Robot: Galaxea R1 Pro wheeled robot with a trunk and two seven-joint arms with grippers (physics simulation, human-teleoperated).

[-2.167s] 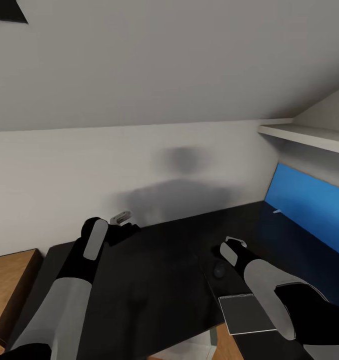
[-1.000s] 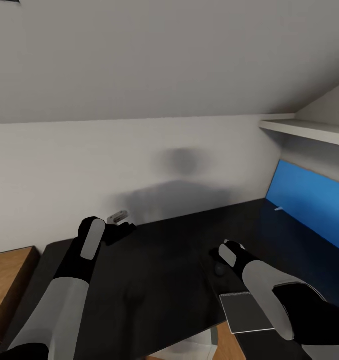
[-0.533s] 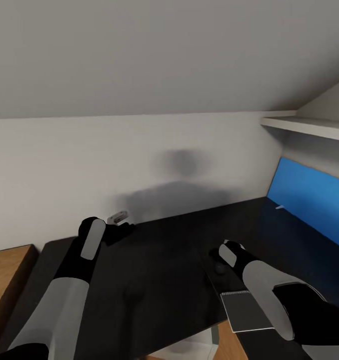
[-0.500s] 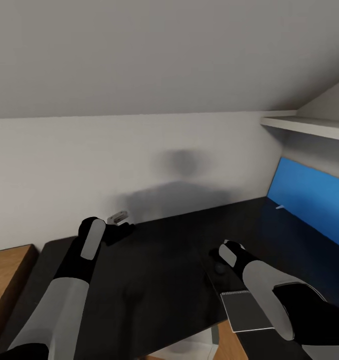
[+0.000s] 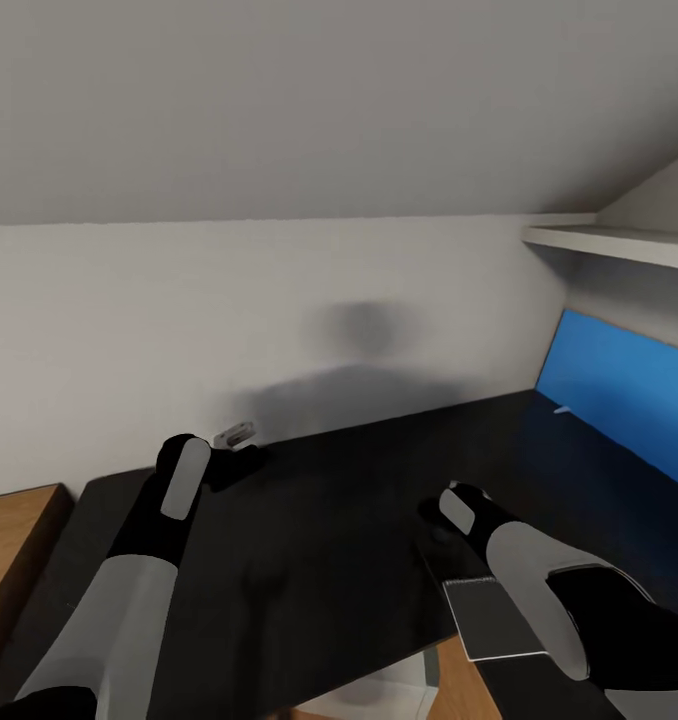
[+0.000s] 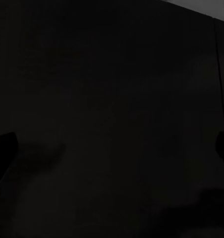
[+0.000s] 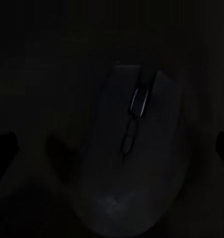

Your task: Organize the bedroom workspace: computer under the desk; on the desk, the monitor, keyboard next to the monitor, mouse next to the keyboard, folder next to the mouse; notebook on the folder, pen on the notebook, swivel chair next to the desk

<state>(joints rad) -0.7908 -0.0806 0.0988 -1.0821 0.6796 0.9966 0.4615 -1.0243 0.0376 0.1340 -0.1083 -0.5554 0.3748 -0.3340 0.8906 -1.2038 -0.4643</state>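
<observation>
**Both arms out over the black bench, mouse under the right wrist**

Head view: long black bench (image 5: 319, 530) against a white wall, under a sloped ceiling. Left arm stretched toward the far left part of the bench, left gripper (image 5: 241, 455) near the wall, close to a small grey object (image 5: 236, 435) too small to identify. Cannot tell whether those jaws are apart or together from here. Right arm reaching in over the near right part, right gripper (image 5: 434, 520) low above the surface, a faint dark mouse (image 5: 439, 537) just beside it. Notebook (image 5: 494, 620), dark grey with pale edges, flat at the near edge of the bench, partly covered by the right forearm. Blue wall panel (image 5: 619, 390) at the right behind the bench, white shelf (image 5: 619, 243) above it. Wooden shelf unit (image 5: 14, 540) at the far left.

Left wrist view: very dark; bare bench top, black fingertips (image 6: 4, 153) at opposite edges, jaws wide apart on nothing.

Right wrist view: very dark; mouse (image 7: 134, 163) with its scroll wheel directly below the camera, lying on the bench, centred between fingertips (image 7: 5, 146) set wide apart, not touching it.
</observation>
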